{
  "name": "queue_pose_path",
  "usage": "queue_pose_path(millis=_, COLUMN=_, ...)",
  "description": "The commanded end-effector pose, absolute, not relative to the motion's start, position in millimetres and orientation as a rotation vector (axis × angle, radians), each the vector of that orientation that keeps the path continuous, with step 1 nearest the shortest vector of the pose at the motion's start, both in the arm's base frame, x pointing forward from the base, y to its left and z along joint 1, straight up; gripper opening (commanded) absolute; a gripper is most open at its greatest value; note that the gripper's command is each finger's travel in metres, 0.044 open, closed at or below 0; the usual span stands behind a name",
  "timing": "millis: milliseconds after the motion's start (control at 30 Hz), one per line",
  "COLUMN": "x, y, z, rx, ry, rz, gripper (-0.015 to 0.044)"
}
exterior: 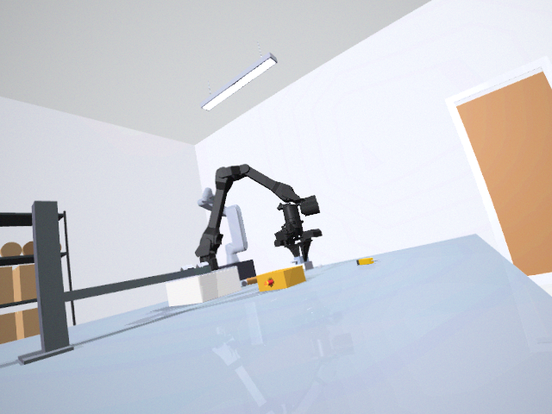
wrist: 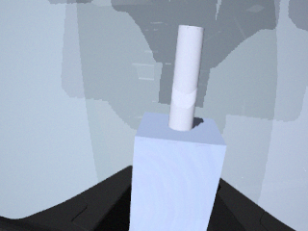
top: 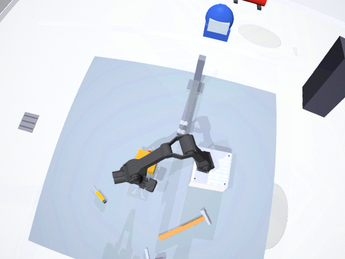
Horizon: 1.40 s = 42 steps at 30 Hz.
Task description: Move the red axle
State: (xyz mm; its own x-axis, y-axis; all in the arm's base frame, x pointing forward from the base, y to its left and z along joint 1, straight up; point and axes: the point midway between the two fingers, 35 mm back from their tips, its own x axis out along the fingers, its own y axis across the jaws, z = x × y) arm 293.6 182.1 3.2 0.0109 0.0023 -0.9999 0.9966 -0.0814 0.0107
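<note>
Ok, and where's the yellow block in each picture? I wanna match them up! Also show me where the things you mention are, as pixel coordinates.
Top: a bit left of and below the middle, partly under the black arm [top: 151,156] [exterior: 267,181]: the yellow block [top: 143,154] [exterior: 283,279].
Exterior: just below the middle.
Wrist: not in it.
Landmark: the claw [top: 136,186] [exterior: 301,261] [wrist: 171,180] shows in all three, at the bottom in the wrist view.

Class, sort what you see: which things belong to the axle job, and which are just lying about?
Job:
- gripper
- pale block with white pin, in its grip, probably a pusher
- yellow beam
- red axle
- bracket
- V-blocks

Lying about:
- hammer
- yellow-handled cutter
</note>
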Motion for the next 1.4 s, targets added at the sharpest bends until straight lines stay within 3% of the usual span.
queue_pose_path(millis=0, x=295, y=183, z=12, rx=1.289, ry=1.162, rz=-1.254, gripper=0.0000)
queue_pose_path(millis=733, x=281, y=172, z=33, rx=1.288, ry=1.162, rz=-1.255, gripper=0.0000)
queue_pose_path(millis=1367, x=278, y=170, z=9, rx=1.288, ry=1.162, rz=-1.255, gripper=0.0000)
